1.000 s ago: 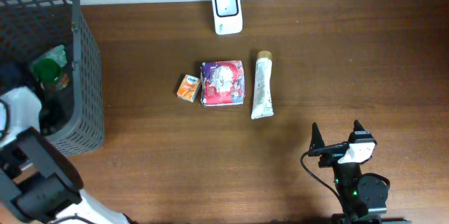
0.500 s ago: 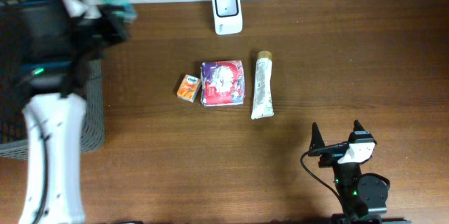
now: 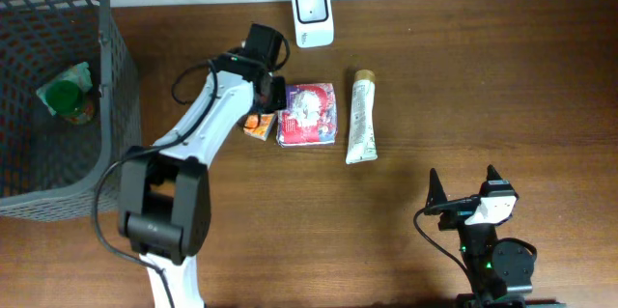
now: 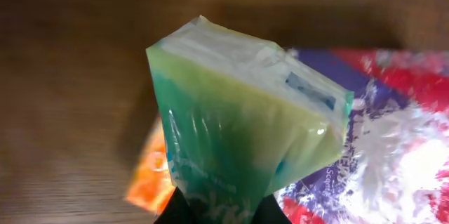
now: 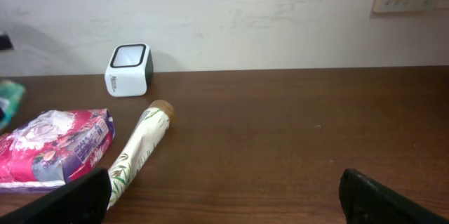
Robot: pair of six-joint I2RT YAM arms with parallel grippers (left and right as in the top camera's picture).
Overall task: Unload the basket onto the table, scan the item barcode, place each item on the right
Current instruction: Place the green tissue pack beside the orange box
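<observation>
In the overhead view, the left gripper (image 3: 269, 94) is seen near the white scanner (image 3: 313, 15), a little below and to the left of it and not touching it; what it holds is hidden under the arm. On the table (image 3: 483, 86) one orange box (image 3: 255, 126), one pink packet (image 3: 309, 113) and one tube (image 3: 360, 120) are counted, lying in a row. One basket (image 3: 124, 105) stands at the left with two green items (image 3: 66, 96) inside. The right gripper (image 3: 463, 190) is kept low at the right, well apart from everything, with its jaws spread wide. In the left wrist view, one green packet (image 4: 245, 133) is clamped at its lower end between the two dark fingers (image 4: 175, 215) and is held above the orange box (image 4: 146, 182) and the pink packet (image 4: 400, 133). In the right wrist view, the wide-spread right gripper (image 5: 224, 182) is empty. One scanner (image 5: 130, 69), one tube (image 5: 137, 155) and one pink packet (image 5: 56, 147) are seen, and a blurred green shape (image 5: 8, 101) is cut by the left edge.
</observation>
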